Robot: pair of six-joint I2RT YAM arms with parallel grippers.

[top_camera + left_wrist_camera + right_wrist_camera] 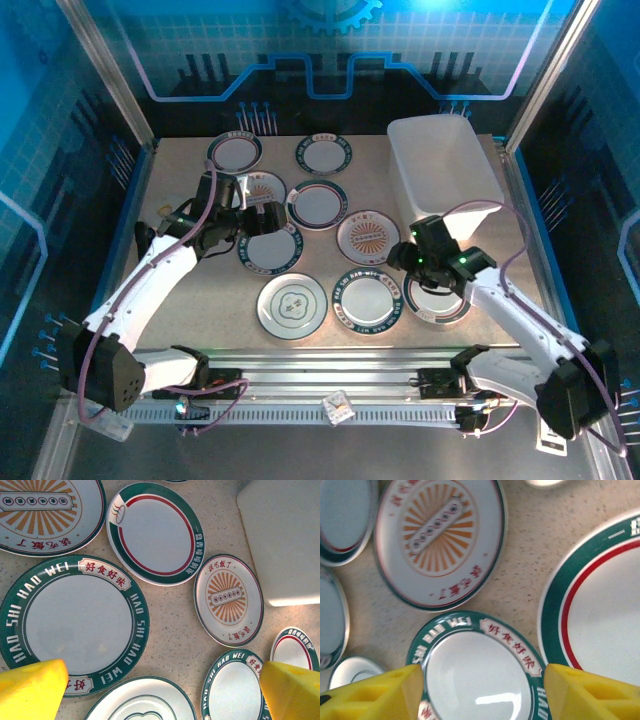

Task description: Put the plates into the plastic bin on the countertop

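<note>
Lying lengthwise near-to-far, plastic bin (446, 168).

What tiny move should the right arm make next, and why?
Probably lower the right gripper down and a little left, towards the right edge of the sunburst plate. Its half-open fingers hang high near that plate, which lies flat on the countertop, and the bin looks empty.

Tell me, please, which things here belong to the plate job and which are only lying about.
Belong: round pale plates with dark green patterned rims; white translucent rectangular plastic bin; beige speckled countertop.
Lying about: small plain pale round disc; small white card on the front metal rail.
</note>
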